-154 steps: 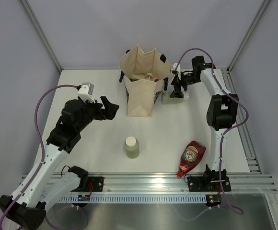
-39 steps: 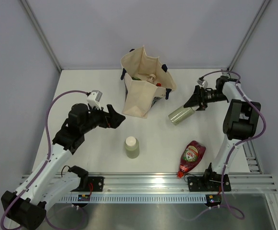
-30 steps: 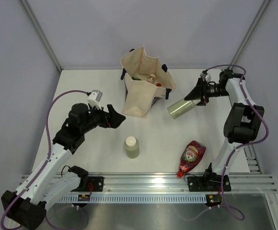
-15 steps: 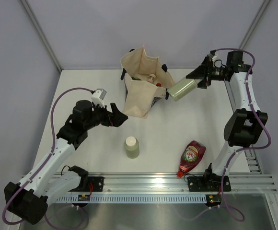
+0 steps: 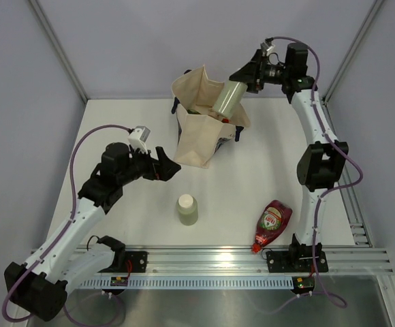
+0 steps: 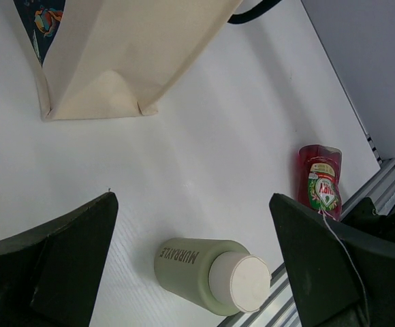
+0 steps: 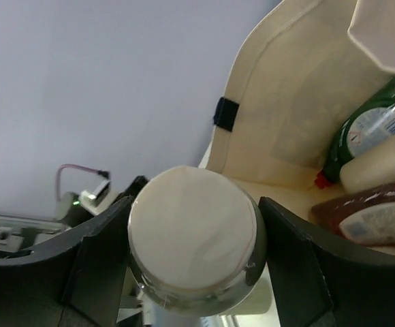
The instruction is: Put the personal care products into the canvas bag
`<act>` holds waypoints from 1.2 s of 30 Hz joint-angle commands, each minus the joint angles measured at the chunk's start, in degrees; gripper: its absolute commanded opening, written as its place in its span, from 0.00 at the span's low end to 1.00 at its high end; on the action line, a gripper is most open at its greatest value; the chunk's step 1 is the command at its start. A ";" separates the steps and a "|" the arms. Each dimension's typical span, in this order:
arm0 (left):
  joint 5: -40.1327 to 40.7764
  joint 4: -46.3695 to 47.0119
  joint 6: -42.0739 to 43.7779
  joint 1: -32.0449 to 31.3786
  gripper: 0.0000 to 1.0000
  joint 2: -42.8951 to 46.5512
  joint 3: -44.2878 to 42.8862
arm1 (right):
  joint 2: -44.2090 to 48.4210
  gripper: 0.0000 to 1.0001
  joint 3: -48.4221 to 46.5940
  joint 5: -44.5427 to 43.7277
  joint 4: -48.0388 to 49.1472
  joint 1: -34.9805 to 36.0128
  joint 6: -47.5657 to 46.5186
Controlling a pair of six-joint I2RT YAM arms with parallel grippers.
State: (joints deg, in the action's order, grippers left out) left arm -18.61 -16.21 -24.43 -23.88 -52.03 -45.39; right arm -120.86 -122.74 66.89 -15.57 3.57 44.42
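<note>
Overhead, the right end effector (image 5: 250,75) is clasping a pale sage-green bottle (image 5: 227,99) by its upper end and is holding it tilted over the open mouth of the canvas bag (image 5: 199,136). The bag is standing upright at the far middle of the table (image 5: 272,163). From the right wrist view, three products are lying inside the bag: a dark-green bottle (image 7: 361,133) with a red cap, a beige bottle (image 7: 381,170) and a dark-red bottle (image 7: 368,218). The left end effector (image 5: 165,165) is hanging just left of the bag's base, its jaws spread wide and gripping nothing. A second sage-green bottle (image 5: 187,209) is standing upright near the middle of the table, well apart from the bag. Another dark-red bottle (image 5: 272,221) is lying flat near the right arm's base, close to the table's near edge.
</note>
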 commanded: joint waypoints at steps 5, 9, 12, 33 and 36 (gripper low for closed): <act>1.56 -1.81 0.17 0.24 0.99 5.09 0.73 | -2.11 0.00 -8.94 -17.14 -13.25 10.04 -31.82; 1.65 -1.72 0.08 0.24 0.99 6.15 2.05 | -2.19 0.00 -6.29 -24.60 -15.36 12.85 -42.56; 0.95 -1.98 0.69 0.24 0.99 5.98 2.49 | -0.70 0.00 -2.26 -28.73 -15.11 14.61 -49.95; 4.72 -14.98 0.25 -12.05 0.99 7.03 -2.07 | 1.58 1.00 -14.66 -26.64 -29.78 13.92 -56.03; 7.36 -17.89 0.26 -15.31 0.99 6.68 -3.22 | 4.13 1.00 -7.47 -26.38 -28.65 12.17 -55.94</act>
State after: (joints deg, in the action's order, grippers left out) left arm -14.63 -30.83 -23.99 -36.64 -46.04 -45.32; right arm -121.21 -135.04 38.39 -43.44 17.52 -11.60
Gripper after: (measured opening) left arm 0.984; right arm 0.993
